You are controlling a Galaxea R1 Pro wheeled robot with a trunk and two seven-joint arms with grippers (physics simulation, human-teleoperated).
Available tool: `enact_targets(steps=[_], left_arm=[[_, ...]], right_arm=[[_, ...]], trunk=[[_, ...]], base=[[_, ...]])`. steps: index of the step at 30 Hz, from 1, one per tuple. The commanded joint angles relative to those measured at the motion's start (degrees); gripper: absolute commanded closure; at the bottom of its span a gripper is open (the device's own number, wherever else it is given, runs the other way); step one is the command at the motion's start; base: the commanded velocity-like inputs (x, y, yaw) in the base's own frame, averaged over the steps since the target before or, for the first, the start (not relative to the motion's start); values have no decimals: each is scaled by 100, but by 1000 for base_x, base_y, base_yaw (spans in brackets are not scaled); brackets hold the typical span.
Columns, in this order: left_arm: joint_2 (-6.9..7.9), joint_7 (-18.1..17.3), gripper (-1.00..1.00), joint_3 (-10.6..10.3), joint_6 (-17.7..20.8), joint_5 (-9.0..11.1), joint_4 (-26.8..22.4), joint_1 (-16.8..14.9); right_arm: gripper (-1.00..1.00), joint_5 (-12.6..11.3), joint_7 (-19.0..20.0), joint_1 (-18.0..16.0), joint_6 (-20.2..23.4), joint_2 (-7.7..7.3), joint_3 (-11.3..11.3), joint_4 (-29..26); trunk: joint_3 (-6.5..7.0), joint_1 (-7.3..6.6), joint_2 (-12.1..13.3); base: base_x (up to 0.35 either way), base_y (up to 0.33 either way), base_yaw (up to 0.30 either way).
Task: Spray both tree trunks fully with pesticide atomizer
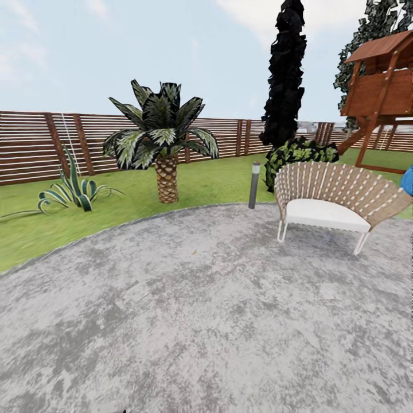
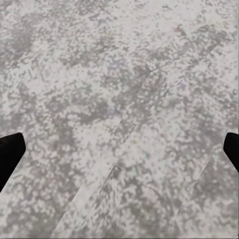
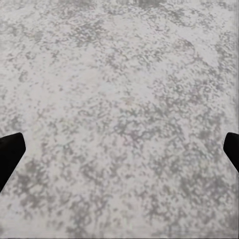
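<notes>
Presently the robot stands on the grey stone floor, facing a short palm at upper left of centre, a woven chair at right and the slat fence behind. Where the pesticide atomizer lies cannot be told. Left gripper and right gripper hang spread wide over bare stone. Judged small, light and rigid, the bottle should be pinched around its body, below the top.
</notes>
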Motion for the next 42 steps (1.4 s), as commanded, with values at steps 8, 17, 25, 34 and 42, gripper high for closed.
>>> enact_targets(steps=[8, 17, 25, 34, 42], left_arm=[[0, 3, -100, -4, -19, 27, 5, -3], [0, 5, -100, -4, -19, 27, -1, -3], [0, 7, -100, -4, -19, 27, -4, -3], [3, 7, -100, -4, -19, 27, -11, -3], [2, 6, -100, -4, -19, 27, -12, -3]], right_arm=[[-100, 3, -1, -6, -18, 0, -2, 4], [-100, 3, -1, -6, -17, 0, -2, 4], [-100, 3, -1, -6, -17, 0, -2, 1], [-100, 3, -1, -5, -17, 0, -2, -5], [-100, 2, -3, -2, -24, 0, -1, -5]], trunk=[[-5, -5, -2], [-5, -5, -2], [-5, -5, -2], [-5, -5, -2], [-5, -5, -2]], base=[[-337, 0, 0], [-337, 0, 0], [-166, 0, 141], [-4, 0, 274], [-82, 69, 154]])
